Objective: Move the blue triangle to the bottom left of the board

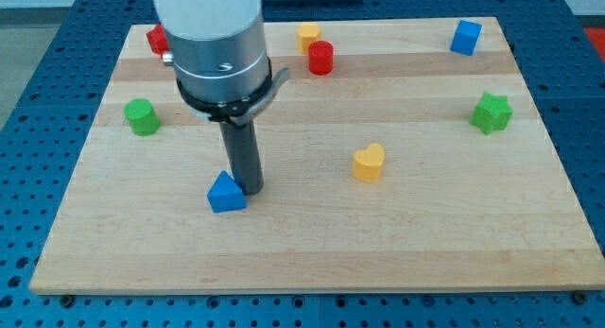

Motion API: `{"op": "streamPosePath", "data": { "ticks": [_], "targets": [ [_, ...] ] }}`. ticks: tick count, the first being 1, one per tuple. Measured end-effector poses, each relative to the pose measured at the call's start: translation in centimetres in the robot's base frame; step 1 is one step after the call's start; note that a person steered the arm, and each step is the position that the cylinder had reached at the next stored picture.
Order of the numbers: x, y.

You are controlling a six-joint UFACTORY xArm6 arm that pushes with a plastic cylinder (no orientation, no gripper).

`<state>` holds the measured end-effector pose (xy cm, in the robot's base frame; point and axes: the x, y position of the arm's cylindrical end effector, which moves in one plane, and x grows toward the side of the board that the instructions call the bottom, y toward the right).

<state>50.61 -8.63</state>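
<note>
The blue triangle (225, 193) lies on the wooden board (312, 243), left of centre and toward the view's bottom. My tip (249, 189) stands just to the triangle's right and touches its right side. The rod rises from there to the arm's grey body, which covers part of the board's upper left.
A yellow heart block (369, 163) sits right of my tip. A green cylinder (143, 116) is at the left edge. A red block (156, 38), partly hidden by the arm, a yellow block (308, 34) and a red cylinder (321, 58) are at the top. A blue cube (465, 37) and a green star (492, 112) are at the right.
</note>
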Motion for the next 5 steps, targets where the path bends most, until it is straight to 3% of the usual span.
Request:
{"op": "streamPosePath", "data": {
  "ticks": [5],
  "targets": [
    [3.0, -3.4]
  ]
}}
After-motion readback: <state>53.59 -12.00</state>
